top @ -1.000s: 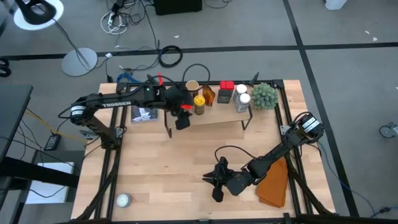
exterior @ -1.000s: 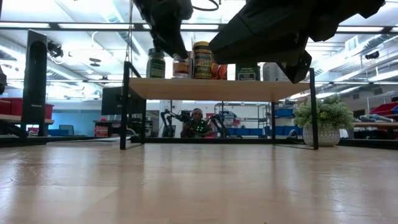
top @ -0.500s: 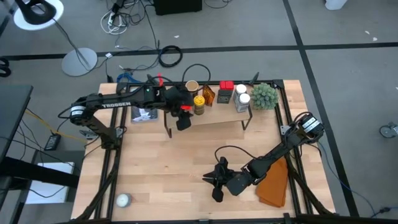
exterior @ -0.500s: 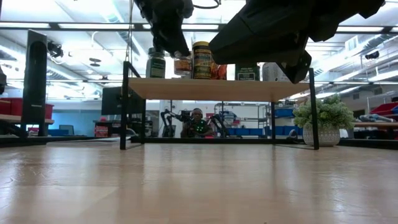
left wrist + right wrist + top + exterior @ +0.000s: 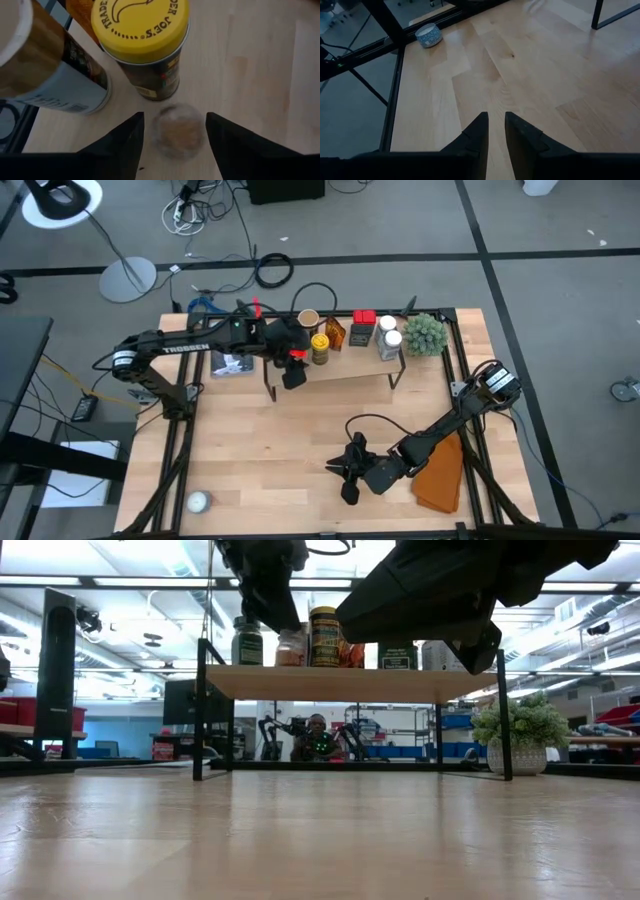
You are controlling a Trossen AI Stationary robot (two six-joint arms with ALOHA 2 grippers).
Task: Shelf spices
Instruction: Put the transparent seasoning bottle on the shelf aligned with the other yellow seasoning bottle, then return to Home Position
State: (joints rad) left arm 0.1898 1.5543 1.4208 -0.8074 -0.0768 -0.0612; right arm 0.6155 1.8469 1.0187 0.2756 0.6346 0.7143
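Observation:
The shelf stands at the table's far side. Its plank carries several spices, among them a yellow-lidded jar and a white-lidded tan jar. A small clear jar of tan powder stands upright on the plank in front of them. My left gripper hangs over the shelf's left part, open, one finger on each side of that jar and a gap at both. My right gripper is slightly open, low over the table's near middle, with nothing in it.
A green fuzzy plant stands at the shelf's right end. An orange-brown cloth lies by the right edge next to my right arm. A small round white tin sits at the near left corner. Bare tabletop lies between the shelf and my right gripper.
My left gripper has opened a little over the shelf and let go of the small clear jar. In the low view its finger no longer covers the jar, which stands on the plank by itself.

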